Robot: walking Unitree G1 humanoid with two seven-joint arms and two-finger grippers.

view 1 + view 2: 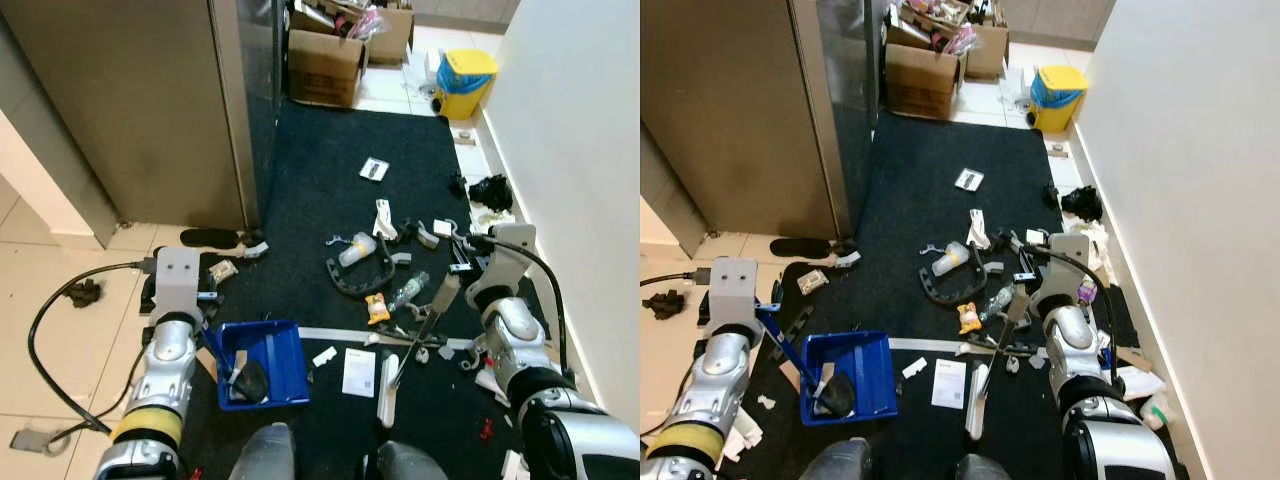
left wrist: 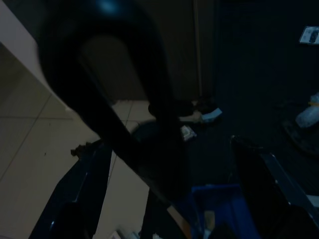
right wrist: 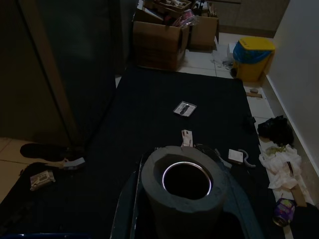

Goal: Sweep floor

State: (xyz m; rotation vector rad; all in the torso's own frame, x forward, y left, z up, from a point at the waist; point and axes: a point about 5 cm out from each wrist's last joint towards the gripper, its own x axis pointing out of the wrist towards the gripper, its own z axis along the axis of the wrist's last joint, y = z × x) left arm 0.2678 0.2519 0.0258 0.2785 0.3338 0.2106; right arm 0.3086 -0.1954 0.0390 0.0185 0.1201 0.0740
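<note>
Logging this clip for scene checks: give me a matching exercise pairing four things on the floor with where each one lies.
Things:
1. blue dustpan
2. yellow and blue bin
3. cardboard box
4. clear plastic bottle

Places:
A. far end of the dark mat, beside the metal cabinet
B. near edge of the mat, by the left arm
C. middle of the mat, among scattered litter
D. on the tiles by the white wall, far end

Pairs: 1-B, 2-D, 3-A, 4-C
</note>
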